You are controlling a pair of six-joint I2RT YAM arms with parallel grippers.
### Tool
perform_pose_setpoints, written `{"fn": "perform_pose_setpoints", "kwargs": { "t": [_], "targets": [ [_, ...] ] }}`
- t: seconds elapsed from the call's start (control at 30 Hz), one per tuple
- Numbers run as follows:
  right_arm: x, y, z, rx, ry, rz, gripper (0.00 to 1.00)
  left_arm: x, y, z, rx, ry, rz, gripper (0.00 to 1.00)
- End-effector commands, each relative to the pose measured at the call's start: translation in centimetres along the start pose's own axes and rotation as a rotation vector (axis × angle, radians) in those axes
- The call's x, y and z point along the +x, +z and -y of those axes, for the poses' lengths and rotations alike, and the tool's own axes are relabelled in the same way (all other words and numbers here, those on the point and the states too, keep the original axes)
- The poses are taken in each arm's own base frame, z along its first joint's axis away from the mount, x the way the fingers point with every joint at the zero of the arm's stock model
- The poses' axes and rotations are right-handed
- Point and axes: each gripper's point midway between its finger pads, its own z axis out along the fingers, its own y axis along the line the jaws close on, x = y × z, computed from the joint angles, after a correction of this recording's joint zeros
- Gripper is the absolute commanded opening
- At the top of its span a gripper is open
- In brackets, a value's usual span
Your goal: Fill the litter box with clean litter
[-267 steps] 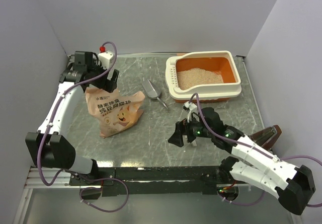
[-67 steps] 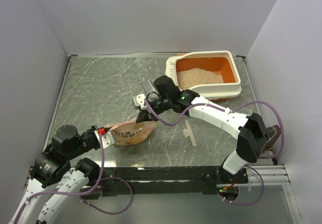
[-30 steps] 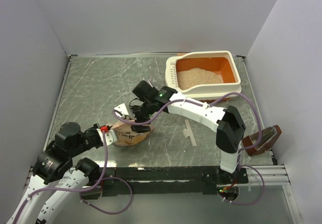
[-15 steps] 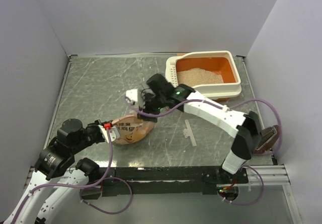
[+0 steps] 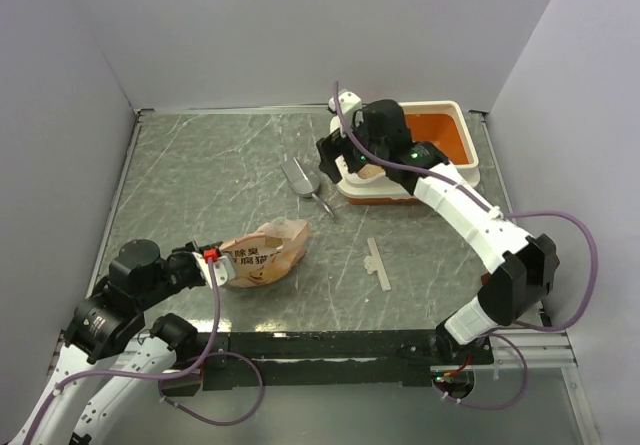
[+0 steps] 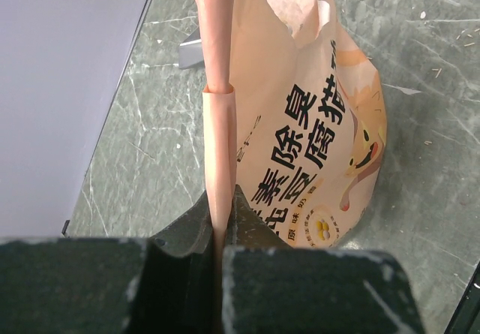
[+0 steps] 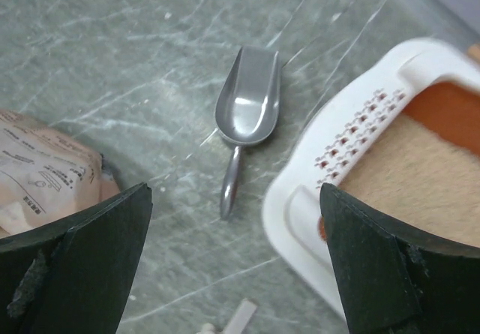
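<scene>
With the left gripper [image 6: 217,229] pinched tight on the floppy bag [image 6: 300,124] by its folded edge and the right gripper [image 7: 236,266] open, empty, reach for the metal scoop.

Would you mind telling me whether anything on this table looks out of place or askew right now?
The tan-orange printed paper bag lies tipped on its side, pinched at one edge by the left hand, its far end apparently open. A pale loose strip lies by itself on the grey table.
</scene>
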Motion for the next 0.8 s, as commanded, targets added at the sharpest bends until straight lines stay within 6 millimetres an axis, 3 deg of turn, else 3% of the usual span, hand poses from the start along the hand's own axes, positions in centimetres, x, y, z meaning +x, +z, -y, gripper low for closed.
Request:
{"fn": "perform_pose_setpoints", "kwargs": {
  "t": [0.0, 0.07, 0.13, 0.17, 0.2, 0.3, 0.37, 0.4, 0.47, 0.5, 0.57, 0.6, 0.63, 0.67, 0.77],
  "targets": [
    [3.2, 2.1, -1.6, -0.036, 0.145, -0.030, 0.99, -4.7, -1.6, -2.8, -0.097, 0.076, 0.171, 0.01],
    [3.4, 2.9, -1.9, -0.048, 0.178, -0.010, 0.99, -4.8, -1.5, -2.6, -0.092, 0.076, 0.177, 0.01],
    [3.6, 3.3, -3.4, -0.127, 0.179, -0.021, 0.99, -4.8, -1.5, -2.7, -0.098, 0.077, 0.186, 0.01],
    [4.7, 4.0, -4.9, -0.181, 0.179, -0.075, 0.99, -4.7, -1.4, -2.5, -0.097, 0.075, 0.185, 0.01],
    [4.1, 4.3, -5.1, -0.188, 0.148, -0.070, 0.99, -4.7, -1.4, -2.6, -0.098, 0.078, 0.188, 0.01],
    [4.8, 6.2, -5.9, -0.180, 0.127, -0.110, 0.99, -4.7, -1.3, -2.4, -0.095, 0.075, 0.194, 0.01],
    [6.2, 8.1, -5.7, -0.171, 0.152, -0.162, 0.98, -4.7, -1.3, -2.4, -0.096, 0.070, 0.193, 0.01],
    [5.6, 8.7, -5.3, -0.157, 0.146, -0.157, 0.98, -4.6, -1.3, -2.3, -0.094, 0.068, 0.189, 0.01],
    [6.5, 10.6, -5.1, -0.148, 0.148, -0.178, 0.97, -4.6, -1.3, -2.3, -0.092, 0.068, 0.189, 0.01],
    [5.8, 11.2, -5.0, -0.146, 0.147, -0.163, 0.97, -4.7, -1.4, -2.4, -0.093, 0.067, 0.190, 0.01],
    [7.1, 13.0, -4.8, -0.137, 0.152, -0.210, 0.96, -4.7, -1.4, -2.3, -0.090, 0.065, 0.190, 0.01],
    [5.7, 13.6, -4.3, -0.126, 0.144, -0.187, 0.95, -4.7, -1.3, -2.3, -0.089, 0.064, 0.189, 0.01],
    [7.2, 14.7, -4.0, -0.107, 0.146, -0.234, 0.93, -4.8, -1.4, -2.4, -0.089, 0.063, 0.194, 0.01],
    [5.9, 15.2, -3.6, -0.093, 0.141, -0.210, 0.93, -4.9, -1.4, -2.4, -0.086, 0.062, 0.193, 0.01],
    [7.0, 16.9, -3.0, -0.069, 0.137, -0.232, 0.91, -4.8, -1.3, -2.4, -0.086, 0.063, 0.188, 0.01]
  ]
}}
